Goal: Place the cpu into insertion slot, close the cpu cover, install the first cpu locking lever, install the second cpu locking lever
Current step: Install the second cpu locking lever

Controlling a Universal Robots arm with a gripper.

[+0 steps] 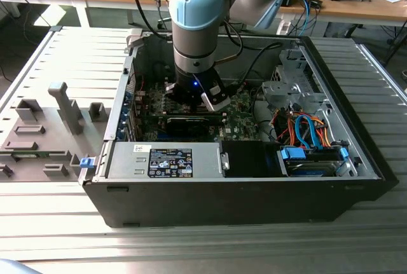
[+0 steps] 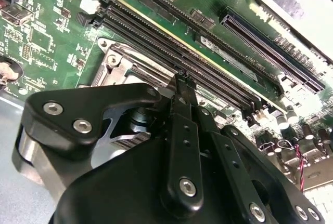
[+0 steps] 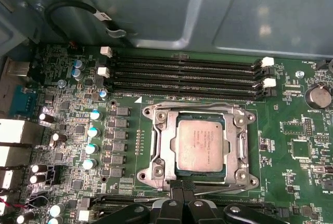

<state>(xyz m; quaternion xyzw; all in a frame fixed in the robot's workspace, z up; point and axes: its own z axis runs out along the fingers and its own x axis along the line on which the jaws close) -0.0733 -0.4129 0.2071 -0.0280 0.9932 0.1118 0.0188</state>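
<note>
One small chip is the whole business at this moment: the cpu (image 3: 200,145) lies flat in the insertion slot (image 3: 179,174) on the green circuit board (image 3: 296,130), its dull grey top showing through the square window of the cpu cover (image 3: 162,148), which lies down around it. In the first wrist view the silvery frame sits level on the socket. A thin locking lever (image 3: 243,143) runs along one side of the frame; whether it is latched I cannot tell.

The gripper (image 3: 182,186) hangs low inside the computer case (image 1: 241,204), which stands on the slatted worktop (image 1: 57,223). Its jaws are drawn together to a narrow black point at the socket's near edge, with nothing visibly pinched between them. In the second wrist view the gripper's tip (image 2: 182,81) sits just beside the socket's metal rim, next to the long memory slots (image 2: 171,47); contact cannot be made out.

As for handling, I judge the chip light, rigid and smooth-topped, but fragile beneath, so it wants gripping by its edges only. The cover is thin sheet metal, stiff yet springy, best pushed on its flat rim. The lever looks like slim wire: springy, slippery, best caught near its free end.
</note>
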